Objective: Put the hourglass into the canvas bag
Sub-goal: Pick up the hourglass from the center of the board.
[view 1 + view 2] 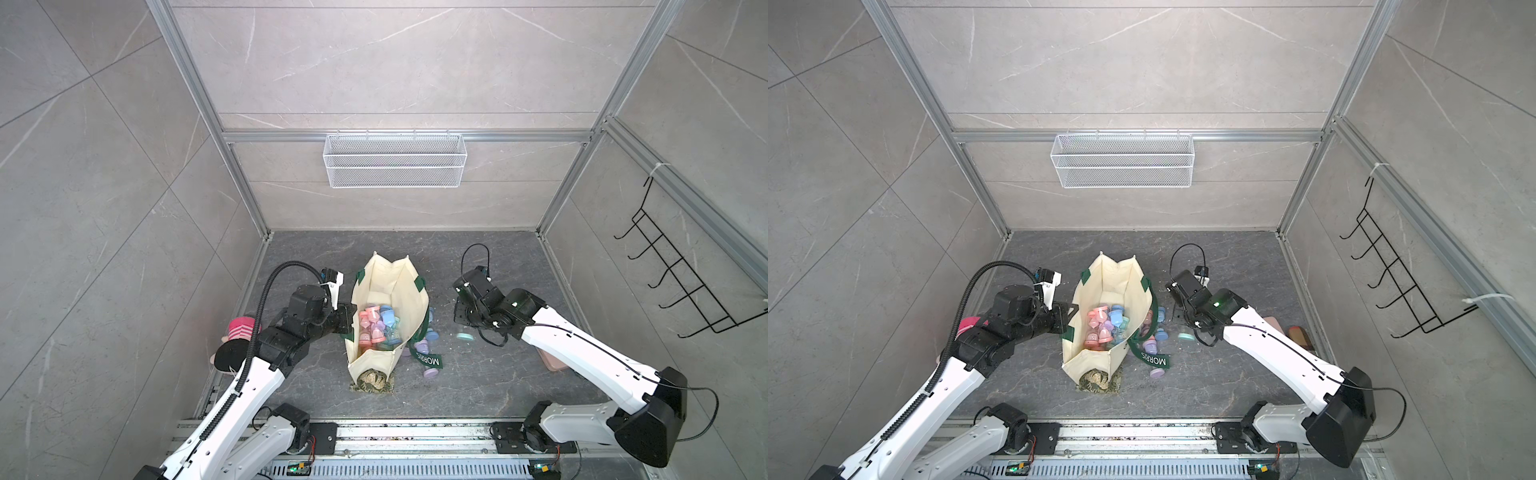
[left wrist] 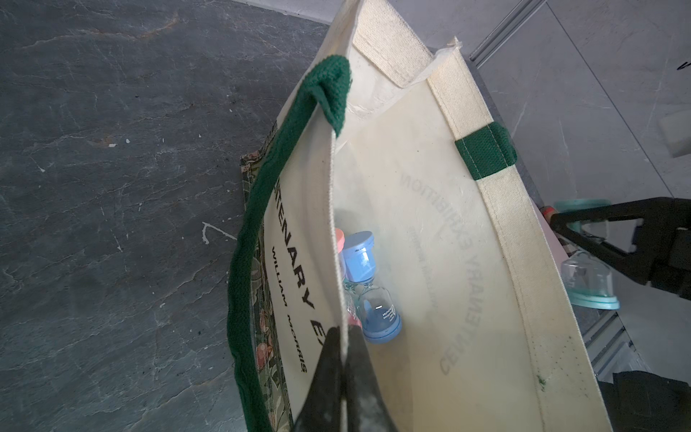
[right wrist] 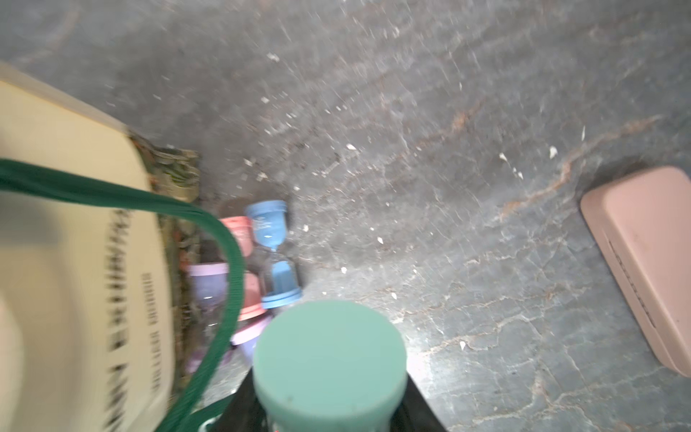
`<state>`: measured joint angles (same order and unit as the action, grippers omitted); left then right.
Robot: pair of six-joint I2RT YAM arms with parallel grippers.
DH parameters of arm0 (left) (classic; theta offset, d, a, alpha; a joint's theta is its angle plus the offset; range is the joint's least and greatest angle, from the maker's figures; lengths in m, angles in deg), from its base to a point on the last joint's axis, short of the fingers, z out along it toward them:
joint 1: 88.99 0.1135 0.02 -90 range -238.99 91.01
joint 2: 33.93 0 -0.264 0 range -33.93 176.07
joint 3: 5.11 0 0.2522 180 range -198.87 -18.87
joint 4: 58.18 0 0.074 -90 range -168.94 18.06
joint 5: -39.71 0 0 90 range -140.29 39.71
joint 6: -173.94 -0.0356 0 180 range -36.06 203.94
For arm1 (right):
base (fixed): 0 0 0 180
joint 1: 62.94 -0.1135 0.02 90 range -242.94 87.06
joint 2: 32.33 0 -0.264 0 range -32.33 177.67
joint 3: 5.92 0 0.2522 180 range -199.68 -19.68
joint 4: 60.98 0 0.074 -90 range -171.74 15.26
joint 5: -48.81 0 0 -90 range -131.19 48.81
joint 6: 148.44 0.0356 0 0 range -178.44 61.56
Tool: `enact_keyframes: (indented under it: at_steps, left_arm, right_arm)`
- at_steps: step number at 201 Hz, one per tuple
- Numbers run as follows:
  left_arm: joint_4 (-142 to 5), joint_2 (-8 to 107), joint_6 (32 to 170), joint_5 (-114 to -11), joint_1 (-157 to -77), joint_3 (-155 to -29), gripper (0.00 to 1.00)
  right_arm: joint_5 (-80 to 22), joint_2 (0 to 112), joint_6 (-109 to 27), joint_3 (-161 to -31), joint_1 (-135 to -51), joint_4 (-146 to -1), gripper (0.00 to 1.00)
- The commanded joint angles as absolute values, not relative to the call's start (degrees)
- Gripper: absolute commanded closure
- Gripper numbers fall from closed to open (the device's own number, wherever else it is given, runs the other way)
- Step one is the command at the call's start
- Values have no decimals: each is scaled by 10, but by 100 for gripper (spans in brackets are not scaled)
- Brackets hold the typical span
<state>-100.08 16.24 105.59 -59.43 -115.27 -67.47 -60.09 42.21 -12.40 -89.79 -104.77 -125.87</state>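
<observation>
A small clear-glass hourglass [image 3: 329, 355] with mint-green plastic caps is clamped between the black jaws of the right gripper [image 3: 329, 407], one cap facing the wrist camera. In a top view it is seen to the right of the large cream canvas bag [image 1: 397, 282] with dark green handles, near the bag's wall but apart from it and not yet over the opening. It appears to be lifted clear of the dark grey stone-patterned tabletop [image 1: 478, 374], though its height cannot be told for certain. The left gripper [image 2: 342, 359] is pinched shut on the bag's left rim, so the mouth is held open. Several pastel hourglasses in pink and blue [image 1: 376, 324] are already lying inside the bag, and a few more in lilac, blue and pink [image 1: 424, 351] are lying on the table just beside its right wall, under a green strap. A flat pink case [image 3: 643, 262] is lying further off. The hourglass is judged to be light, rigid and fragile at its narrow glass neck, with smooth bulbs that could slip. A hold close to a plastic cap is judged safest. The soft bag wall is likely to fold if released.
</observation>
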Motion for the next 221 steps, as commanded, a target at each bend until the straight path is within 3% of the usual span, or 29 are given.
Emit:
enact_keyframes:
  at_steps: [1,121,221]
  left_arm:
    - [-976,158,1048,-607,-1155,-682,100]
    - [-975,156,1049,-608,-1155,-680,100]
    - [-976,150,1049,-609,-1156,-680,100]
  right_arm:
    - [-624,412,-141,-954,-1069,-1292,100]
    - [-631,570,-181,-1265,-1190,-1282,100]
    - [-580,645,-169,-1294,-1218,-1245,100]
